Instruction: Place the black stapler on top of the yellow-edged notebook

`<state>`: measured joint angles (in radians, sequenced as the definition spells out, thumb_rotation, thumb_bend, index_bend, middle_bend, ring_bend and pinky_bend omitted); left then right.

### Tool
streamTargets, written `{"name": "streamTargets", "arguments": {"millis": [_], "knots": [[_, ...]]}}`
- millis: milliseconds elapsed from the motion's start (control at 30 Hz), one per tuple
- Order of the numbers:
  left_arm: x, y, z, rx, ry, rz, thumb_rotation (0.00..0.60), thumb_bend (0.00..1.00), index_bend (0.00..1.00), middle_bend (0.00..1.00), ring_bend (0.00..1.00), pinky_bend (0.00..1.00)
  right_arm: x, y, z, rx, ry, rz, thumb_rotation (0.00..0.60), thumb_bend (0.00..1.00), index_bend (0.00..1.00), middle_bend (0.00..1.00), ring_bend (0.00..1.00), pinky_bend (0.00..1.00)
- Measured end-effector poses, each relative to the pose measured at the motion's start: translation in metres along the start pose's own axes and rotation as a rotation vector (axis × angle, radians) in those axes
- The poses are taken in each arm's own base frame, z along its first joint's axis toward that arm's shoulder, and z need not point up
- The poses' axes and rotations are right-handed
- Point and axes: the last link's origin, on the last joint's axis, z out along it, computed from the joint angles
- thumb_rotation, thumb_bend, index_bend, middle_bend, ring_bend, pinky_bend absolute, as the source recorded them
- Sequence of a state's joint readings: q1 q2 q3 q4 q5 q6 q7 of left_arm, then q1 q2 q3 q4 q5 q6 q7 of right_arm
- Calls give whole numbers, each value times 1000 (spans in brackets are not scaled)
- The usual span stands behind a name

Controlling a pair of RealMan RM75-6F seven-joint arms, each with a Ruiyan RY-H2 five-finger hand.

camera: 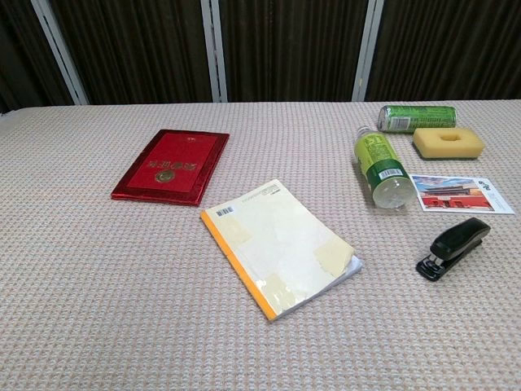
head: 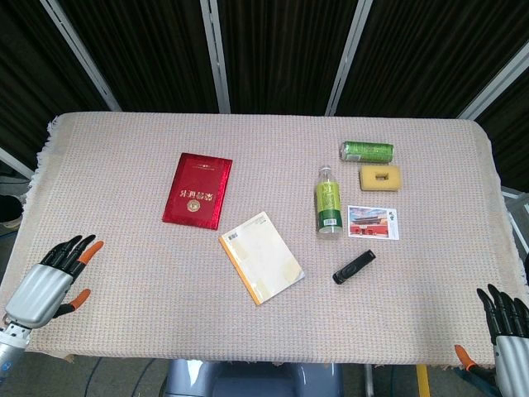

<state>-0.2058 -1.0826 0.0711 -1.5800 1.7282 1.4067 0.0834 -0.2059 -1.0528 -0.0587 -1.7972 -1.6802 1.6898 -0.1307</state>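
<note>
The black stapler [head: 355,266] [camera: 453,248] lies on the woven table cover, right of centre. The yellow-edged notebook [head: 260,256] [camera: 279,246] lies flat near the middle, cream cover up, about a hand's width left of the stapler. My left hand [head: 51,283] hovers over the table's front left corner with fingers spread and nothing in it. At the front right corner my right hand [head: 508,329] also holds nothing, fingers apart. Neither hand shows in the chest view.
A red booklet [head: 197,189] [camera: 172,165] lies at the left. A green bottle [head: 328,201] [camera: 379,166] lies on its side beside a postcard [head: 374,222] [camera: 461,194]. Behind them are a green can [head: 367,151] [camera: 416,118] and a yellow sponge [head: 380,177] [camera: 448,142].
</note>
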Motion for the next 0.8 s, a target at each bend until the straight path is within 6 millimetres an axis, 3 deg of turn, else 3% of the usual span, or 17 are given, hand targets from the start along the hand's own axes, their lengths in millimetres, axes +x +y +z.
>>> {"name": "streamTargets", "arguments": {"millis": [333,467,667,800], "knots": [[-3,4,1,9,-11,16,600,325,0,0,10,150,-4,-2,2,14,-28,-13,600,170,14,0,0,0],[-3,5,0,10,-2,19,600,326,0,0,7,150,-10,-9,8,61,-40,-13,600,170,94,13,0,0],[-4,7,5,14,20,19,600,326,0,0,0,159,-28,-28,29,177,-66,-18,600,207,203,123,46,56],[-7,5,11,30,16,27,600,326,0,0,0,160,-40,-42,55,231,-93,-16,600,232,243,172,91,108]]}}
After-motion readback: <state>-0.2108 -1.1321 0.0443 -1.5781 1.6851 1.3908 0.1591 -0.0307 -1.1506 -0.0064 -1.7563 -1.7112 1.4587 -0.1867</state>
